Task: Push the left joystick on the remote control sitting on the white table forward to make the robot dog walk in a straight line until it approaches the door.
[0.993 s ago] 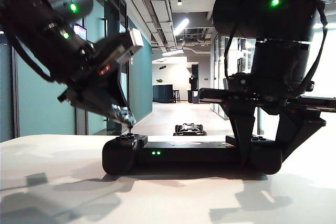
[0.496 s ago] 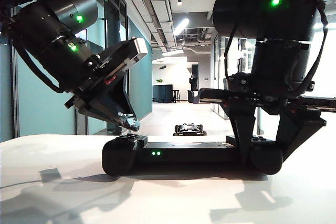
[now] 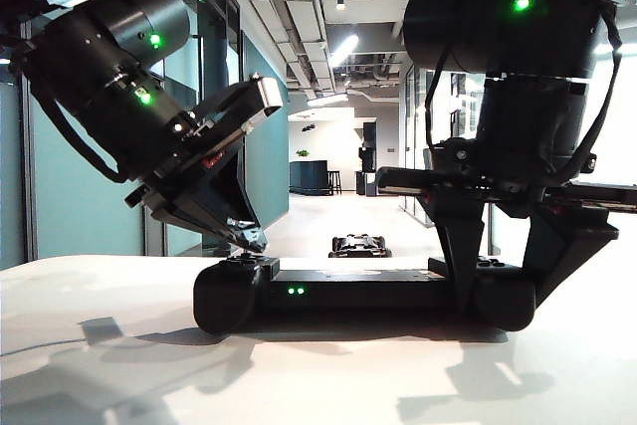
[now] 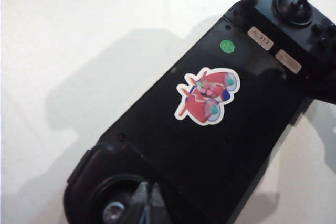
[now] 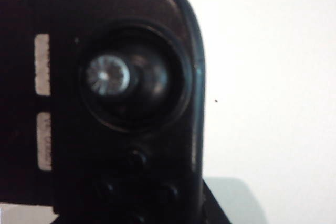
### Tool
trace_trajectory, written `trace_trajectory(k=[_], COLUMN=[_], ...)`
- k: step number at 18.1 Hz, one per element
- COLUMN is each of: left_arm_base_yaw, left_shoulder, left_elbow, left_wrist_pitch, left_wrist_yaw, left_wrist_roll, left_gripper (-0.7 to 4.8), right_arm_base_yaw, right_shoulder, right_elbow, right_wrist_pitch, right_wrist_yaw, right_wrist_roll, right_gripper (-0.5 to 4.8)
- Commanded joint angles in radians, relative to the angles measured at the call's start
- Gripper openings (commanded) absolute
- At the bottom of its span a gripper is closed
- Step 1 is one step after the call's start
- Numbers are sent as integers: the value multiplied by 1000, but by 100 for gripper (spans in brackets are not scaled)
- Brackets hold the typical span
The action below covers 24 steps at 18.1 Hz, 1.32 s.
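The black remote control point(image 3: 363, 290) lies on the white table point(image 3: 299, 375), its two green lights facing the exterior view. My left gripper point(image 3: 256, 240) hangs shut, tips together, just over the remote's left end. In the left wrist view its tips point(image 4: 148, 203) sit right beside the left joystick point(image 4: 113, 212); whether they touch it I cannot tell. My right gripper point(image 3: 503, 291) straddles the remote's right end, with a finger point(image 3: 464, 266) pressed on either side. The twin stick point(image 5: 107, 77) fills the right wrist view. The robot dog point(image 3: 359, 245) stands low in the corridor beyond.
A long corridor with teal walls point(image 3: 90, 186) and glass partitions runs back to a lit room point(image 3: 323, 161). A cartoon sticker point(image 4: 207, 95) and a green dot point(image 4: 226, 46) mark the remote's flat middle. Bare tabletop point(image 4: 79, 51) lies around the controller.
The left arm has swung a little to the right, its tip shifting rightward over the remote's left end. The right arm, the remote and the robot dog look unmoved.
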Motion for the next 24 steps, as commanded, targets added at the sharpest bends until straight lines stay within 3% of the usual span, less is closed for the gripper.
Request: trace_trajectory(k=[1, 24], left_arm_base_yaw=[0, 0], left_shoulder=[1, 7], left_elbow=[4, 4], left_wrist_pitch=[15, 34], left_wrist_yaw=[-11, -37], left_wrist_roll=[4, 4], left_gripper=[-6, -5], right_arm_base_yaw=[2, 2], right_shoulder=[-6, -6], right_elbow=[8, 8], right_wrist_pitch=[6, 6], right_wrist_yaw=[-21, -21], right_wrist_roll=[7, 6], right_gripper=[175, 175])
